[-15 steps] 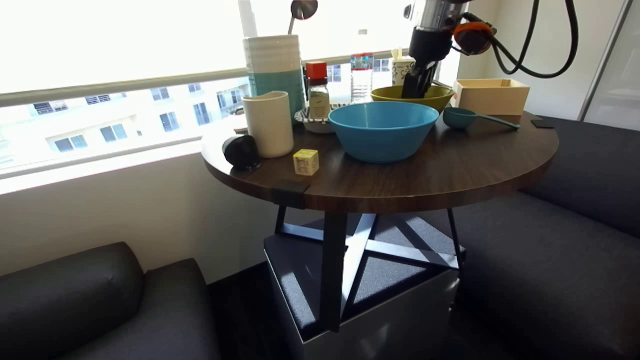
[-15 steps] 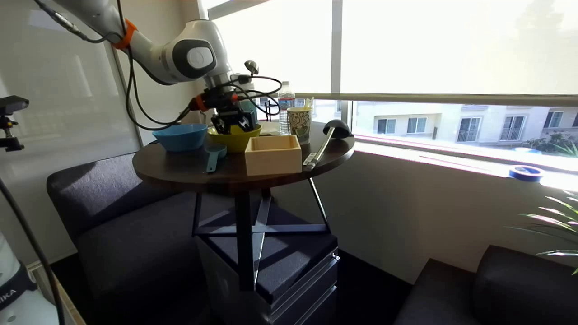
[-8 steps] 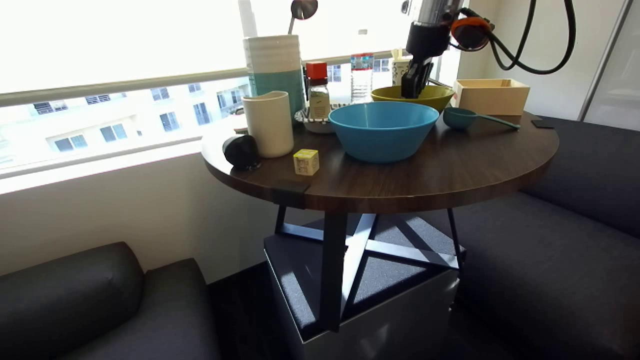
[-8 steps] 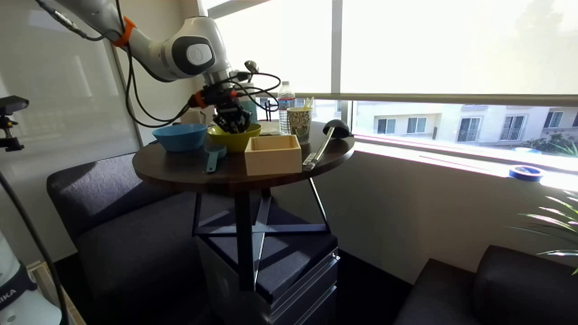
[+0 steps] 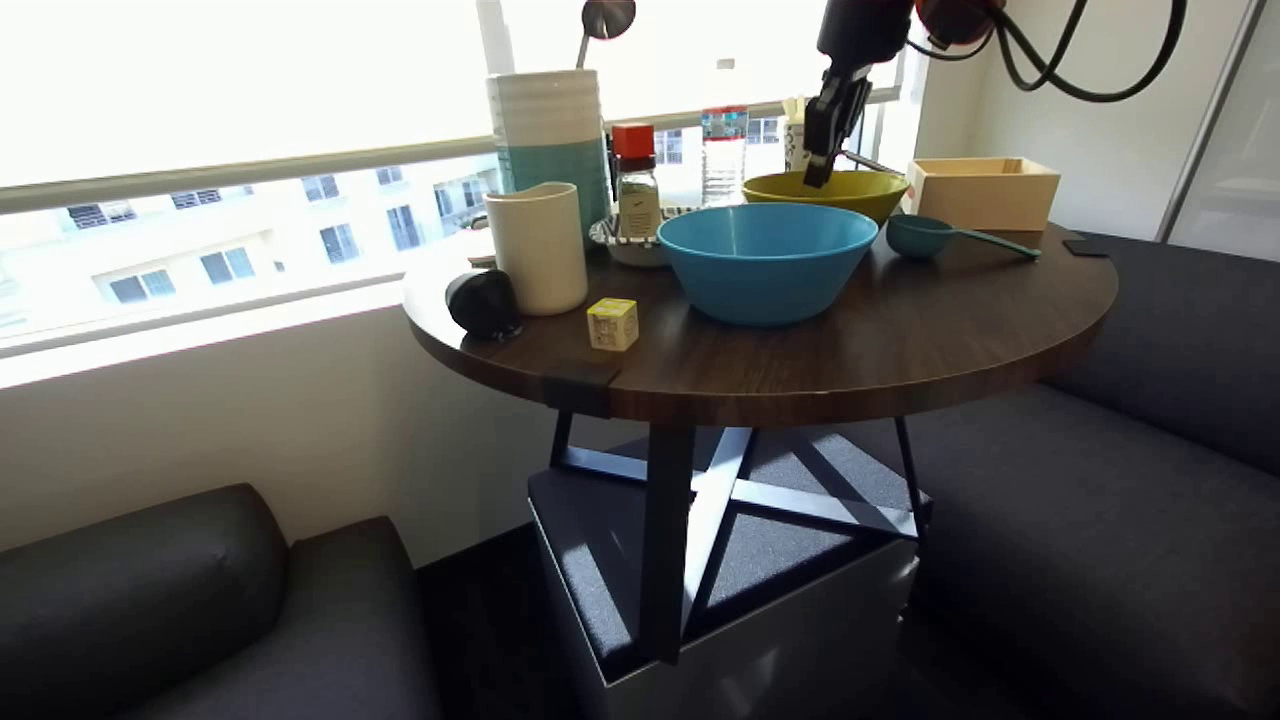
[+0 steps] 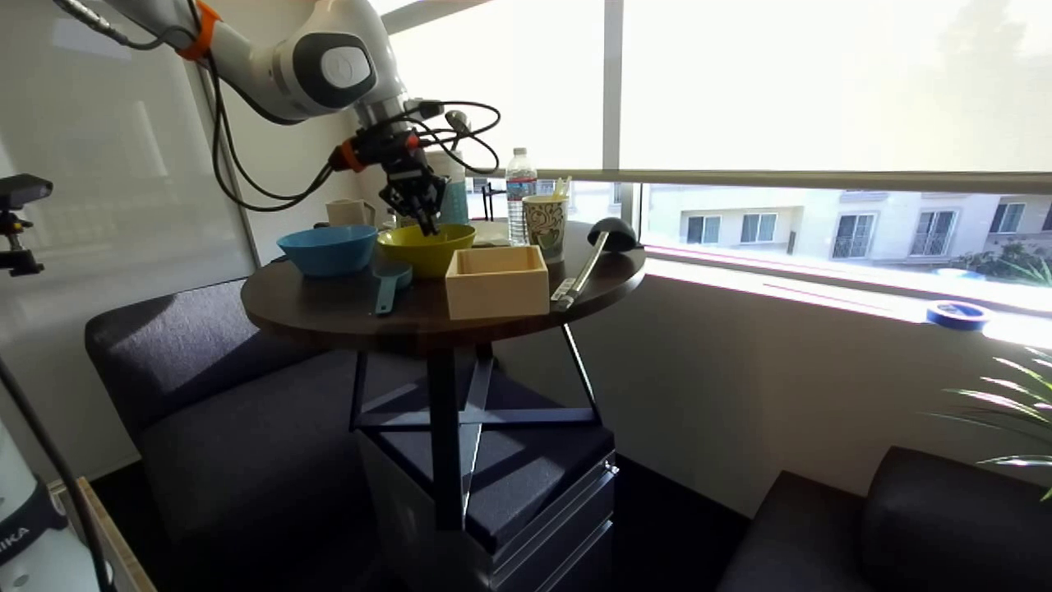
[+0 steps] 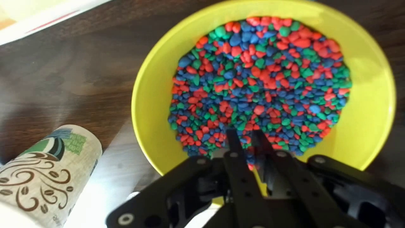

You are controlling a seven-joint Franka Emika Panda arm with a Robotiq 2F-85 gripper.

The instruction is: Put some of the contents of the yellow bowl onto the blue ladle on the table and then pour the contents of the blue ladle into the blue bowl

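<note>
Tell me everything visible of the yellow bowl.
The bright yellow round bowl looks like smooth plastic and stands upright on the dark brown wooden table. Its plain sides flare to an open rim. Small red, blue and green pebbles cover its floor, leaving the upper wall bare. The black end effector hangs over it; no contact can be made out.

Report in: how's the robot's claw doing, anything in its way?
Black two-fingered gripper: shut, over round yellow bowl; grip on multicoloured pebbles unclear. Blue round-cupped ladle: on round brown table, not held. Pale wooden box near it, possibly hindering reach.
</note>
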